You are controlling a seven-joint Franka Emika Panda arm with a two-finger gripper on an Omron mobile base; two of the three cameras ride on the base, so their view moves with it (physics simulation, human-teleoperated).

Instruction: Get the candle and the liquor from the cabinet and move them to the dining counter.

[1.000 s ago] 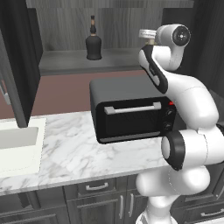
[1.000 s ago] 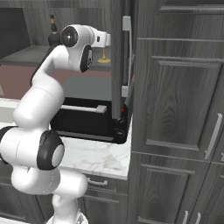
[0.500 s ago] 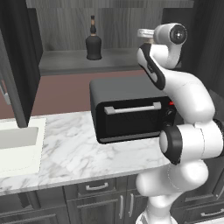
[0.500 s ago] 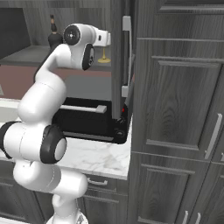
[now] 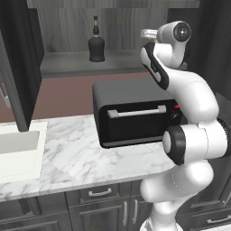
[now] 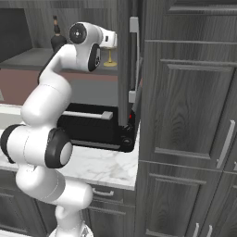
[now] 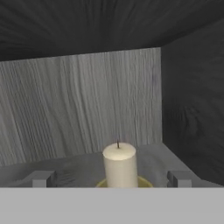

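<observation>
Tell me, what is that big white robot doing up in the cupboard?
The robot is reaching its open gripper into the open cabinet above the counter. A white candle on a gold holder stands right between its two fingertips, so it looks ready to grab it, but nothing is held yet. The black liquor bottle stands on the same shelf, off to the side. A black toaster oven sits on the marble counter below.

A rendered home kitchen: dark wood-grain cabinet [image 6: 194, 106] with long bar handles, marble worktop [image 5: 81, 155] with an inset sink [image 5: 18, 149], black toaster oven [image 5: 135, 117] below the raised pincer, low drawers [image 5: 99, 193] with short handles.
</observation>
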